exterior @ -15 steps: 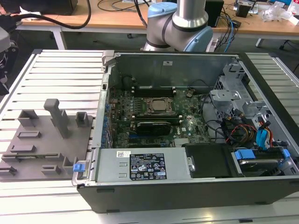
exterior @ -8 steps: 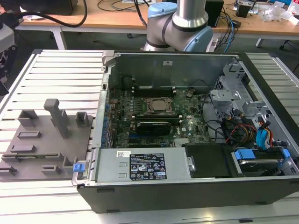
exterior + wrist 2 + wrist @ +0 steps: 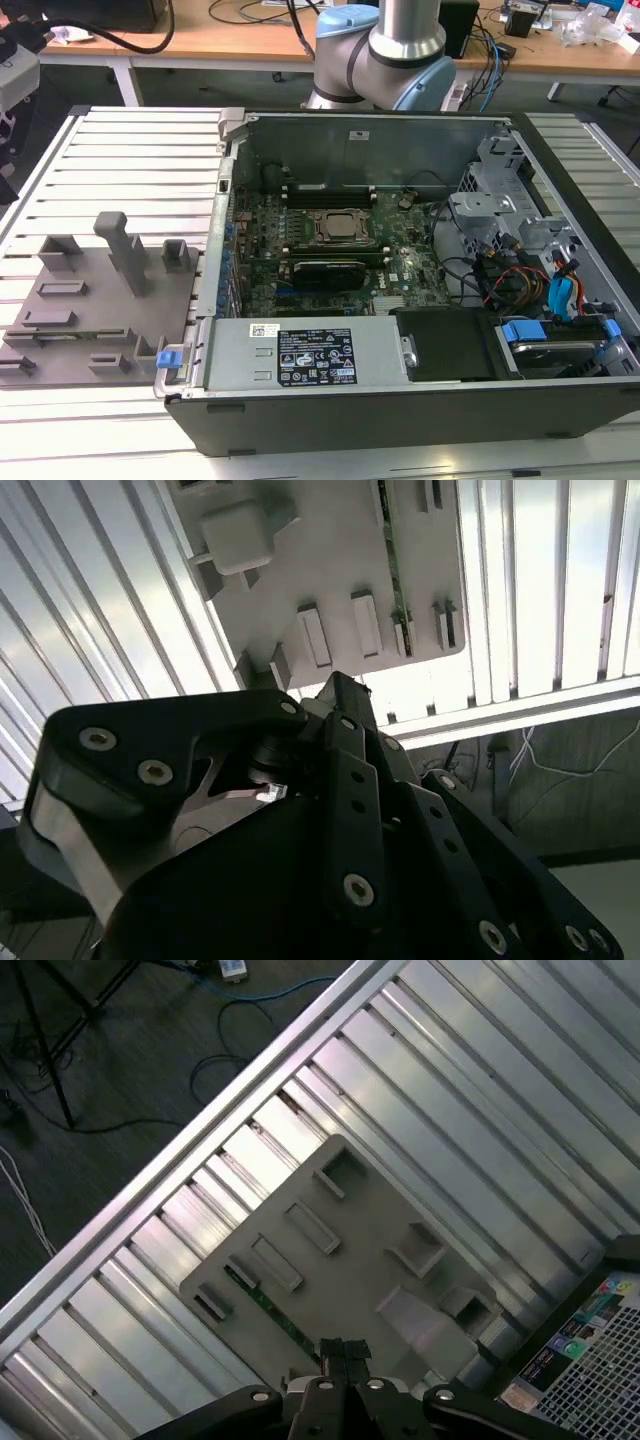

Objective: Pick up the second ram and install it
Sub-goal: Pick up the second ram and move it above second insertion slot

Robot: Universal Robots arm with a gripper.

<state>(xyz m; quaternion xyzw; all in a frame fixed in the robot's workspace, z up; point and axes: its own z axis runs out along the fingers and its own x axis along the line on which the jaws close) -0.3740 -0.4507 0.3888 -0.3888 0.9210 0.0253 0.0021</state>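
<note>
The second ram lies on edge in a slot of the grey fixture plate, so only a thin green strip of it shows in the first wrist view. In the second wrist view the same green edge runs along the plate between small raised blocks. The end effector hangs above the plate with its two fingertips pressed together and nothing between them; it is well apart from the ram.

The plate rests on a desk of long, ribbed aluminium slats, at the exterior view's left. A tall grey post and several lower blocks rise from the plate around the ram's slot.

Just beside the plate, toward the exterior view's right, stands an open black computer case. Inside it are a green motherboard, a processor socket, long black slots with pale end clips, a labelled metal power supply and a blue drive bracket. The arm's blue and silver base stands behind the case, top centre of that view.

Wooden benches strewn with cables line the back. In the first wrist view a dark floor with loose cables lies beyond the desk's edge.
</note>
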